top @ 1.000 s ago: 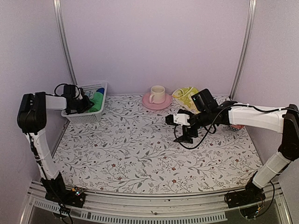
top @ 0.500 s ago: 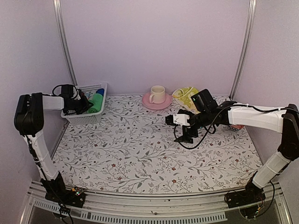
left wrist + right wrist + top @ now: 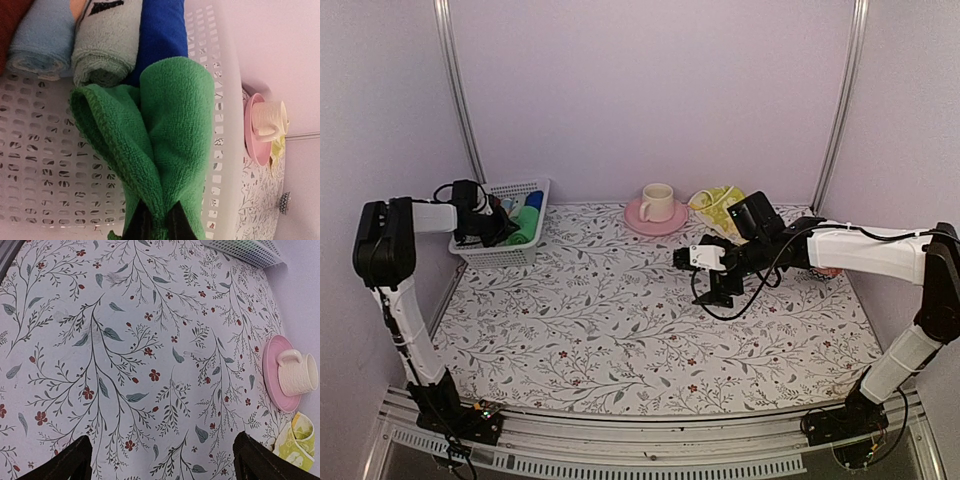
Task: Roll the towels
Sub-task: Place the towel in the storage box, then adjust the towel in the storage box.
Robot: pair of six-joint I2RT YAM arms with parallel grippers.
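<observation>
The bright green towel (image 3: 170, 135) is rolled and hangs in my left gripper (image 3: 159, 225), whose jaws are shut on its lower fold, over the white basket (image 3: 45, 165). From above, that gripper (image 3: 503, 226) sits at the basket (image 3: 510, 252) with the green towel (image 3: 527, 222) beside it. The pale yellow towel with green marks (image 3: 718, 206) lies crumpled at the back, behind my right arm, and shows at a corner (image 3: 297, 442) of the right wrist view. My right gripper (image 3: 712, 290) hangs open over bare tabletop with nothing between its fingers (image 3: 70, 462).
Inside the basket lie a dark red roll (image 3: 12, 12), a pale blue roll (image 3: 42, 37), a grey-green roll (image 3: 102, 45) and a deep blue roll (image 3: 162, 35). A cream cup (image 3: 657, 201) on a pink saucer (image 3: 655, 220) stands at the back centre.
My left arm has shifted slightly at the basket, drawing back a little toward the left wall with the green towel. The right arm has stayed put.
</observation>
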